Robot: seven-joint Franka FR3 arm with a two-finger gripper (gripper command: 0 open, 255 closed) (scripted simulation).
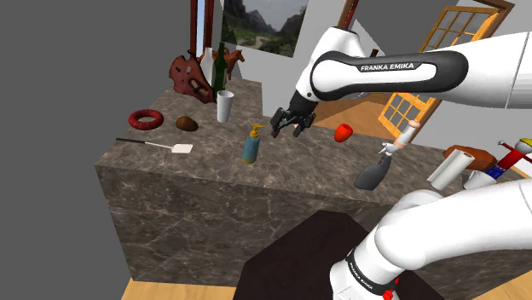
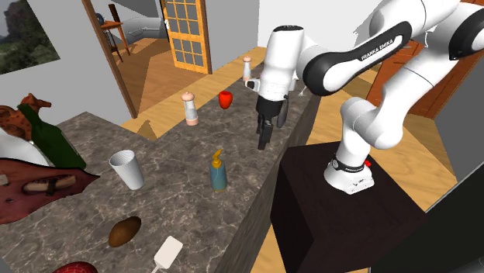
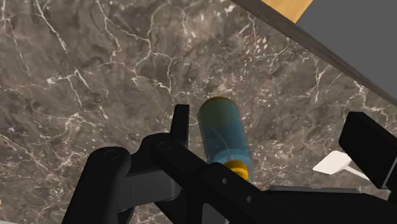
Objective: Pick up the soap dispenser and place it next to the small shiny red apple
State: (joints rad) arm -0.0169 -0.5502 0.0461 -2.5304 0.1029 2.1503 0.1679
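Dispenser [image 1: 251, 145], blue with a yellow pump, is standing upright on the counter [image 1: 307, 162] just left of centre in the shoulder view, well apart from the apple [image 1: 343, 132] sitting right of centre. Gripper [image 1: 290, 126] is hovering above and just right of it, fingers spread wide and clasping nothing, probably lining up for a descent. From the wrist camera the dispenser [image 3: 222, 137] is sitting close beside one finger [image 3: 181, 121] rather than centred in the gap, so a sideways shift looks needed first. The second exterior view is showing the bare stretch of counter between dispenser [image 2: 219, 172] and apple [image 2: 226, 98], with a shaker [image 2: 189, 108] standing near the drop spot. The shoulder view is showing the height gap under the gripper.
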